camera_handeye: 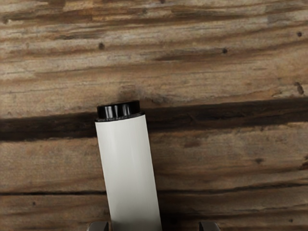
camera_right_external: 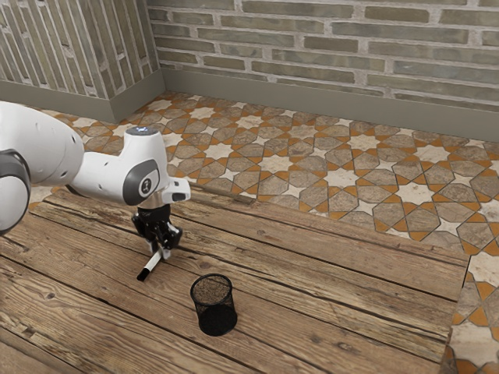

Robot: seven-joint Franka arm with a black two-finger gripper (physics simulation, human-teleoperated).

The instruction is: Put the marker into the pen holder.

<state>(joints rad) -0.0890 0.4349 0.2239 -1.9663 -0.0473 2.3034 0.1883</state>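
rn the gripper (camera_right_external: pixel 164 253) is open p. wide w/ the marker (camera_handeye: pixel 130 173) btwn its fingers, one just beside it & the other clearly apart, marker's outside the pen holder (camera_right_external: pixel 215 308) btw, & the arm logo (camera_right_external: pixel 146 185) is too small to read tbh

Your white marker (camera_right_external: pixel 153 265) lies outside your black mesh pen holder (camera_right_external: pixel 213 302), both on the wooden tabletop (camera_right_external: pixel 351 312).
You see the marker on its side, a plain, smooth white barrel set at a slant, with a black end pointing toward the exterior view's lower left; in the wrist view you see a short, glossy black end, slightly narrower than the barrel, with a thin dark ring where they meet. The pen holder stands upright near the marker, apart from it, toward the exterior view's right and closer to that camera, its round, rimmed mouth facing up and its wall darker toward the base.
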